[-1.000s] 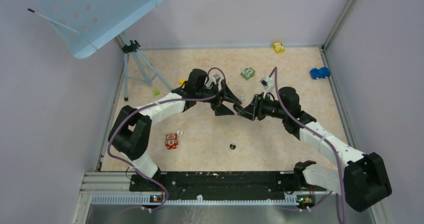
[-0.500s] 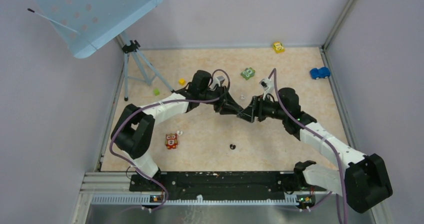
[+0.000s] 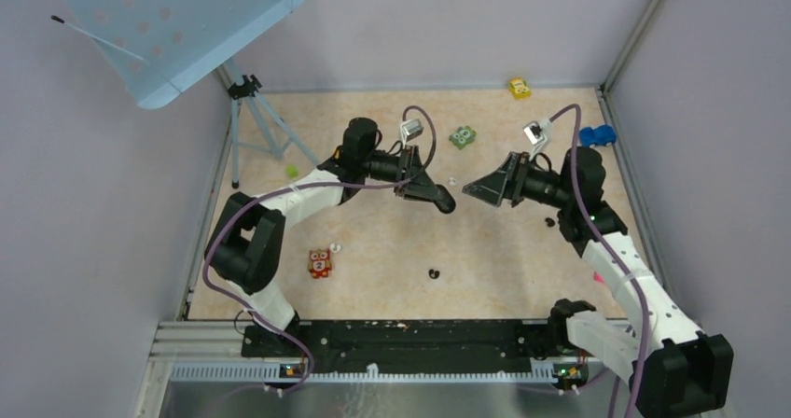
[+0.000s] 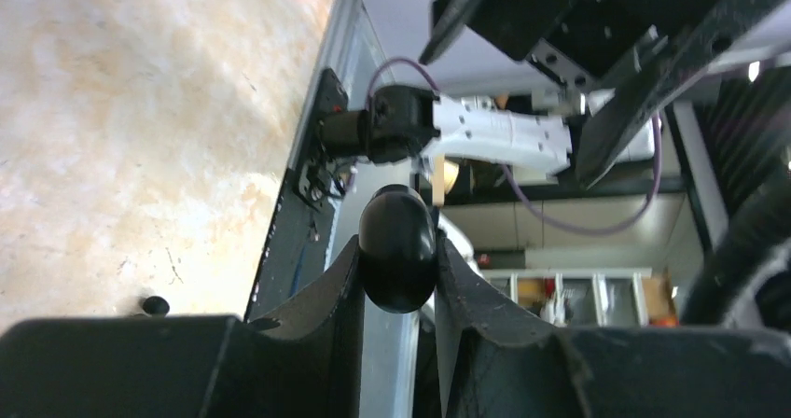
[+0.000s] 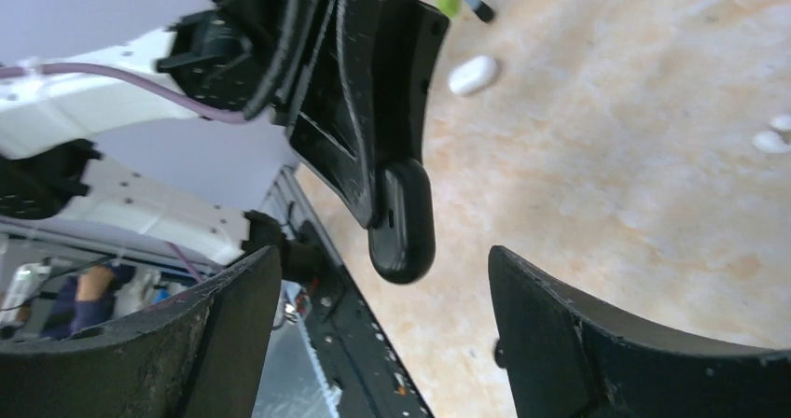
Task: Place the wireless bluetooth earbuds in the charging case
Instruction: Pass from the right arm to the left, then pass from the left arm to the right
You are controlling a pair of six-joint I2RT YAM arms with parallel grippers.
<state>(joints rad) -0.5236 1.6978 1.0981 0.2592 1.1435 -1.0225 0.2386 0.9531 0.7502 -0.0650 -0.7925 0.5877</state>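
Observation:
My left gripper (image 3: 438,197) is shut on a black oval charging case (image 3: 447,202) and holds it above the table's middle. In the left wrist view the case (image 4: 398,245) sits pinched between the fingers. My right gripper (image 3: 476,191) is open and empty, facing the case from the right with a gap between. Its wrist view shows the case (image 5: 403,222) hanging ahead of the spread jaws. A black earbud (image 3: 434,272) lies on the table in front. White earbuds lie at the left (image 3: 335,246) and behind the case (image 3: 451,180).
A green toy figure (image 3: 462,136), a yellow car (image 3: 520,88) and a blue car (image 3: 596,136) stand at the back. An orange owl figure (image 3: 319,263) is front left. A small green ball (image 3: 292,171) lies by the tripod (image 3: 252,110).
My right gripper has pulled back to the right, away from the left gripper, and stands open. My left gripper has taken over the case.

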